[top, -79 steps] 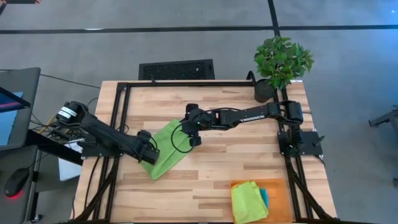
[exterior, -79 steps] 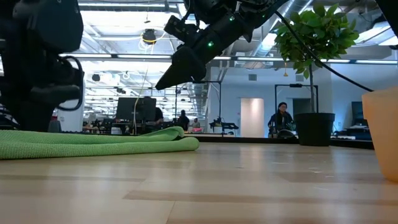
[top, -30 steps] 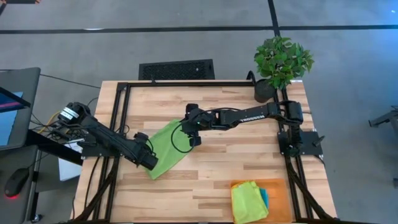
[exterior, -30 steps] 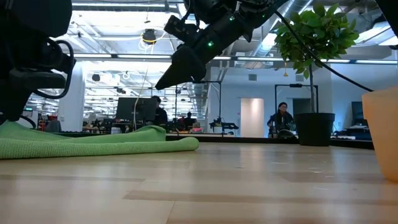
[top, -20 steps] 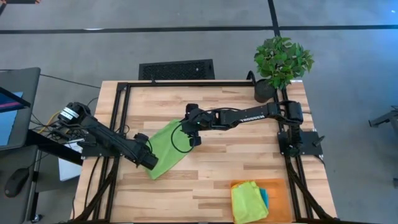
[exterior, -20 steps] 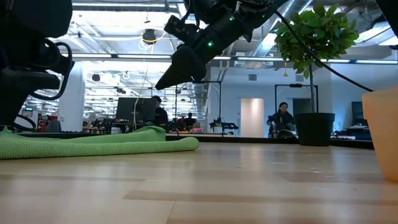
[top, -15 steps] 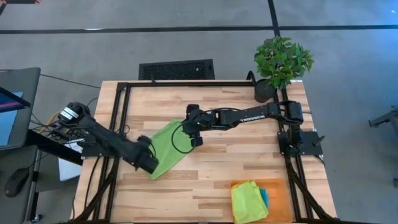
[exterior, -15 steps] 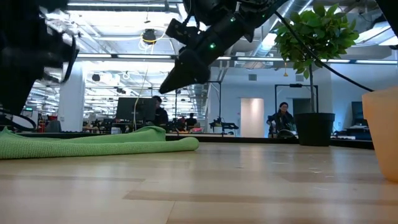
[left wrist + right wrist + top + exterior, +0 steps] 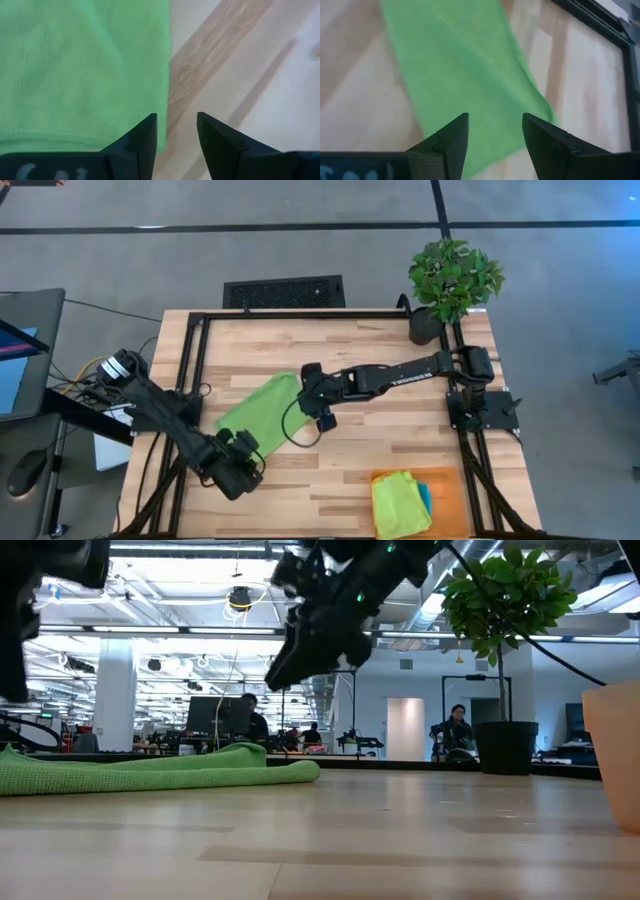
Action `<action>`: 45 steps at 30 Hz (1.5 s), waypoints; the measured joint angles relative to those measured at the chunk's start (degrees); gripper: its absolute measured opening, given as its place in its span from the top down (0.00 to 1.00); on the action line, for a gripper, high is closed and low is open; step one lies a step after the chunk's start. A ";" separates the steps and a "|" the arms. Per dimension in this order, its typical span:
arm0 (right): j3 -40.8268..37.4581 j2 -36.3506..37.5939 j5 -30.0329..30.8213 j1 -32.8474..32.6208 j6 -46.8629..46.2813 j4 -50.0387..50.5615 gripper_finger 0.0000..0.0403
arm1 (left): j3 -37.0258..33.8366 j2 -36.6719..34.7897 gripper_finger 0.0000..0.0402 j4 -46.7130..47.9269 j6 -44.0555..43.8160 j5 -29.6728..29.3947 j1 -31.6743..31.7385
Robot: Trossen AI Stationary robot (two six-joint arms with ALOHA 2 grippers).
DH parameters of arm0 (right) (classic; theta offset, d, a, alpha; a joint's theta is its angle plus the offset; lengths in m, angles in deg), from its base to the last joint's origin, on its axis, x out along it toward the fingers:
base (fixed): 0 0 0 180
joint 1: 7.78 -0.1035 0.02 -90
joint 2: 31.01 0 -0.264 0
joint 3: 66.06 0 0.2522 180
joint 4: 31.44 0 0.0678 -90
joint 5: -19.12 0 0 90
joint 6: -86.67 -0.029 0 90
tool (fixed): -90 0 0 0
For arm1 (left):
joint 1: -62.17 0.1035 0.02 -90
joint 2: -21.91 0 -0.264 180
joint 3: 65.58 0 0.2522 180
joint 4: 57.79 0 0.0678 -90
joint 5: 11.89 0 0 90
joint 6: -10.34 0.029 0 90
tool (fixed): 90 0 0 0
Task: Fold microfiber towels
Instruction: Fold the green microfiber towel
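- Since the earlier frames, left gripper (image 9: 243, 463) pulled off the green towel (image 9: 256, 413) and swung toward the table's (image 9: 400, 450) near-left part; now just past the towel's near end, no longer over it.
- Fingers (image 9: 145, 132), already part open a second ago, now apart and empty; in the left wrist view, bare wood between them, the towel's long edge beside one finger.
- Right gripper (image 9: 322, 412) shifted toward the near side, now hanging above the towel's right edge; jaws spread as before, clamped on nothing.
- Towel folded into a long strip, flat on the table left of centre, running diagonally; in the low view, still raised a little toward the right end.
- Stack (image 9: 400, 500) of yellow, green and teal towels unchanged in the orange bin (image 9: 448, 480) at the near-right edge.
- Plant (image 9: 452, 280) unmoved at the far-right corner.
- White lettering on the right arm, still readable as TROSSEN.
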 joint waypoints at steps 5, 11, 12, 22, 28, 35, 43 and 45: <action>0.00 0.40 -0.98 -2.95 1.43 0.62 0.48 | -0.05 5.66 0.67 -1.71 0.62 2.37 -0.85; -0.02 0.53 -0.99 -5.13 -0.21 -1.24 0.48 | -0.09 11.25 0.67 -1.04 2.84 7.12 -0.66; -0.02 0.53 -0.98 -5.42 -0.88 -1.35 0.48 | -0.09 11.88 0.67 -1.06 2.95 7.10 -0.66; -0.02 0.55 -0.98 -6.90 -8.11 -0.60 0.48 | 0.09 12.65 0.67 -0.61 3.33 6.78 -0.67; -0.02 0.55 -0.94 -7.92 -9.20 -0.58 0.48 | 0.11 12.68 0.75 0.79 0.01 7.28 -0.37; -0.02 0.71 -0.85 -8.62 -9.17 2.65 0.48 | 0.37 12.79 0.98 2.33 0.85 6.97 -0.15; 0.00 1.10 -0.27 -8.20 -9.74 7.74 0.48 | 7.73 12.95 0.99 16.79 8.89 5.39 4.66; 0.00 1.10 1.18 -8.13 -9.72 8.77 0.48 | 9.02 12.91 0.99 17.87 13.16 4.96 6.92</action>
